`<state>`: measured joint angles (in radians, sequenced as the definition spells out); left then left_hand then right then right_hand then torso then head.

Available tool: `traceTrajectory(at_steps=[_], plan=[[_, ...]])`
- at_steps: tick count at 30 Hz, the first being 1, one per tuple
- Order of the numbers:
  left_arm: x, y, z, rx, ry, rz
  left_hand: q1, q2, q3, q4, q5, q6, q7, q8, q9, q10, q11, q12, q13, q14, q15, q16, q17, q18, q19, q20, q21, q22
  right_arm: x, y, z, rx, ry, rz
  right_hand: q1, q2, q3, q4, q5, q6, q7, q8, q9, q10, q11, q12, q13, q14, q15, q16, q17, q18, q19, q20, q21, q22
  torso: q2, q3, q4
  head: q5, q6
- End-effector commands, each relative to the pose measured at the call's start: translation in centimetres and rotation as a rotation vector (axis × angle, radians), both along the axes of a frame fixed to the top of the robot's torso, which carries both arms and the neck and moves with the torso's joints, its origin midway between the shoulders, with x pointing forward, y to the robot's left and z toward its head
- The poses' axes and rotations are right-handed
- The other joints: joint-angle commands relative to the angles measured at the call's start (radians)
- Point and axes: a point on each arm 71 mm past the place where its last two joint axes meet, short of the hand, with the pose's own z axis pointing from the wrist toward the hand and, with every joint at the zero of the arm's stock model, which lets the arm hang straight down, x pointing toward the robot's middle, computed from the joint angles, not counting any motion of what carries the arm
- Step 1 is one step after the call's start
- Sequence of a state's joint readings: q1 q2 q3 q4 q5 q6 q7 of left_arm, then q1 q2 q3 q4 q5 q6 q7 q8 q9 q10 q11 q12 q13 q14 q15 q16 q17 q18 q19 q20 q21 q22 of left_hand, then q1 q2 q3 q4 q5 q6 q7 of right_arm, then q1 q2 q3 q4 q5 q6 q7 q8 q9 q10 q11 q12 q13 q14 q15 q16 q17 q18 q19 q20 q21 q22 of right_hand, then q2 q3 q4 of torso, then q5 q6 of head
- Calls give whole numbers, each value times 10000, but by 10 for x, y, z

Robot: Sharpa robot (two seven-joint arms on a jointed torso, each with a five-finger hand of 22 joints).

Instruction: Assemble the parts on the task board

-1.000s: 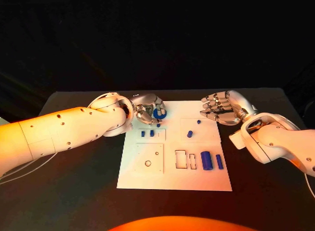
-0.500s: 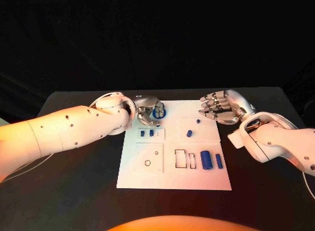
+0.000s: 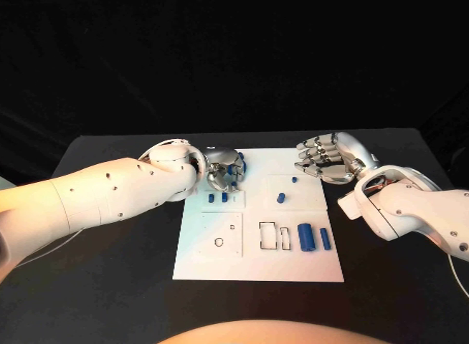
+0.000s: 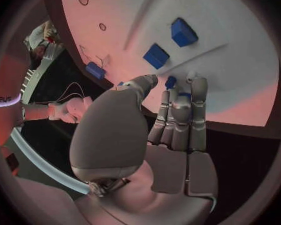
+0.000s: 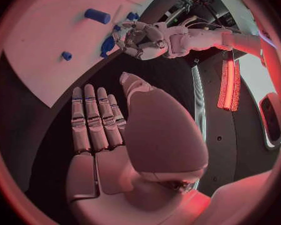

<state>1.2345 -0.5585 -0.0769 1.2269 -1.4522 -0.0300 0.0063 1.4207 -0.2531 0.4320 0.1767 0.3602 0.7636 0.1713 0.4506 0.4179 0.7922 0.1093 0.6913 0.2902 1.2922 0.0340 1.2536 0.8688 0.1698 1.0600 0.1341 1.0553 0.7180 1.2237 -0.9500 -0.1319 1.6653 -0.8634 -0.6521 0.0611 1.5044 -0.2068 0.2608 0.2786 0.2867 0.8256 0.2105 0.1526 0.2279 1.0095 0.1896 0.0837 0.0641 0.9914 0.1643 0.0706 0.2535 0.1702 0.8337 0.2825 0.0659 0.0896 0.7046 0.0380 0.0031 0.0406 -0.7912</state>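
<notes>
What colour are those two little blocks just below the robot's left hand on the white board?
Blue. The two little blocks show best in the left wrist view.

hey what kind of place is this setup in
Probably a robotics lab or test bench, not a factory floor. A black table stands before dark drapes, bearing a white task board with small blue parts, worked by two white arms with silver hands.

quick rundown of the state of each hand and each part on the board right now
left robot hand: fingers part open near a blue ring part at the board's far left corner, not holding it
right robot hand: half open, fingers side by side, holding nothing
task board: flat on the table
two small blue blocks: lying on the board near the left robot hand
two blue cylinders: lying side by side
</notes>
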Motion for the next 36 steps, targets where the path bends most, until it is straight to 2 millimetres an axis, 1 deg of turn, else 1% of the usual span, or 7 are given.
traceTrajectory(at_steps=[1,6,8,10,21,28,36], plan=[[0,-1,-3,357,240,-47,29,-12,85,-8,-60,113,-16,-32,-30,94,-12,101,-12,88,-4,116,114,-51,104,-5,105,124,0,1,1,11,-128,103,94,0,-29,-57,43,52,344,-62,-12,-5,48,-55,-8,-66,11,-53,-8,133,-62,10,-29,-8,-8,7,-6,-7,-18],[0,-1,-4,438,319,-15,140,70,201,-82,-58,232,-45,-36,-87,164,-45,148,-30,154,-31,269,232,-72,153,-24,268,303,0,1,1,11,-125,102,94,0,-29,-57,43,52,344,-62,-12,-5,48,-55,-8,-66,11,-53,-8,133,-62,10,-29,-8,-11,6,25,-38,-27],[0,-1,-5,476,359,-8,231,132,310,-147,-66,283,-53,-50,-123,199,-55,157,-51,185,-44,349,305,-88,185,-34,370,420,0,1,1,11,-123,108,94,0,-29,-57,43,52,344,-62,-12,-5,48,-55,-8,-66,11,-53,-8,133,-62,10,-29,-8,-14,5,22,-32,-38],[1,-1,-5,501,387,-4,399,217,532,-307,-111,393,-58,-61,-179,288,-69,172,-91,294,-65,535,531,-139,330,-53,644,757,0,2,1,12,-122,114,94,0,-29,-57,43,52,344,-62,-12,-5,48,-55,-8,-66,11,-53,-8,133,-62,10,-29,-8,-16,4,16,-27,-34],[3,1,-7,590,449,129,408,228,809,-476,-132,464,-48,-119,-277,260,-55,84,-199,258,-52,624,462,-141,253,-49,823,884,0,2,1,11,-114,124,103,6,-25,-58,61,63,343,-63,-14,6,45,-57,-6,-66,10,-51,-28,134,-56,9,-27,-27,-15,10,8,-27,-24],[3,-1,-8,658,583,76,478,352,1103,-712,-181,616,-76,-111,-337,413,-93,79,-279,327,-80,784,589,-165,270,-46,1081,1155,0,2,1,10,-104,136,103,6,-25,-58,61,63,343,-63,-14,6,45,-57,-6,-66,10,-51,-28,134,-56,9,-27,-27,-11,8,13,-38,-38],[4,-2,-9,673,639,47,436,408,1358,-934,-302,801,-99,-143,-410,588,-121,17,-378,377,-109,895,643,-194,285,-54,1330,1418,-1,3,1,15,-96,155,103,14,-22,-54,71,76,344,-61,-15,20,43,-54,-4,-65,9,-49,-40,134,-54,9,-27,-39,-13,9,7,-45,-51]])
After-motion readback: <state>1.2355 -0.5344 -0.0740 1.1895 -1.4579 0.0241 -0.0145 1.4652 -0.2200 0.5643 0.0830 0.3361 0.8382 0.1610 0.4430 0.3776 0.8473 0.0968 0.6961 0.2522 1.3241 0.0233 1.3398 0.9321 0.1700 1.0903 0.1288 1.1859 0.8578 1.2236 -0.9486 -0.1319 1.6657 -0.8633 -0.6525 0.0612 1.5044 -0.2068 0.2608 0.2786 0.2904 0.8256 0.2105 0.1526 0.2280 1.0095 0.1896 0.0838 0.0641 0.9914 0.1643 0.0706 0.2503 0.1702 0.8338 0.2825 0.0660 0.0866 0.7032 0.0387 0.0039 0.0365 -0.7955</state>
